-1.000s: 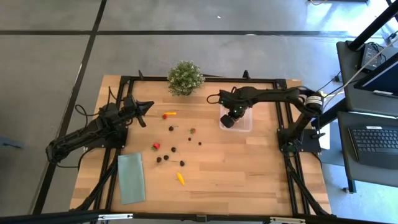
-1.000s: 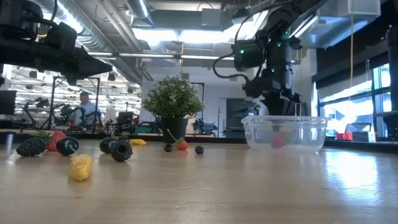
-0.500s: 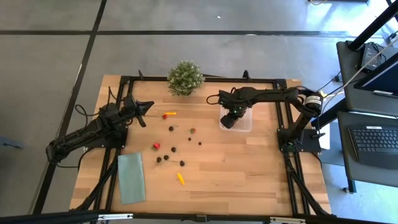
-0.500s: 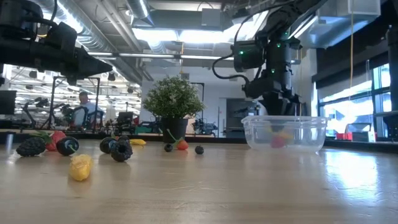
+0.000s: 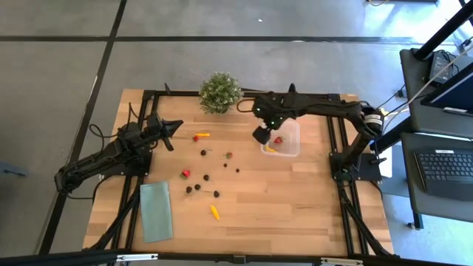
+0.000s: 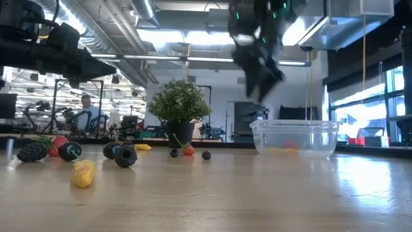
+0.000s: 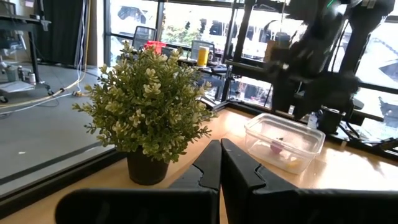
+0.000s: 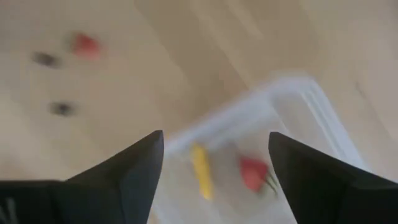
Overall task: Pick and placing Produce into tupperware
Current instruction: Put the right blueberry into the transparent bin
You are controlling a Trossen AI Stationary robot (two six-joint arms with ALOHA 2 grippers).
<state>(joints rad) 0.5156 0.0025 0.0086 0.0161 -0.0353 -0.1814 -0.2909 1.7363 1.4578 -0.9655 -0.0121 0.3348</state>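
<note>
The clear tupperware [image 5: 281, 140] stands at the table's far right and holds a red piece [image 8: 252, 173] and a yellow piece [image 8: 201, 169]. My right gripper [image 5: 260, 135] hangs open and raised over the box's left rim, with nothing between its fingers; the low view shows it high above the box [image 6: 261, 80]. The rest of the produce lies loose mid-table: dark berries [image 5: 203, 153], red pieces [image 5: 185, 174] and two yellow pieces [image 5: 214, 213]. My left gripper [image 5: 177, 124] waits shut at the far left, near the plant.
A bushy potted plant [image 5: 220, 92] stands at the far edge between the arms. A pale-green cloth [image 5: 156, 210] lies flat at the near left. A black frame rail [image 5: 325, 96] runs around the table. Bare wood lies near and right of the scattered pieces.
My right gripper has opened inside the tupperware and let go of a yellow piece, which now lies on the box's floor beside the red one. The gripper has then risen clear of the box and shifted a little toward the table's left edge.
</note>
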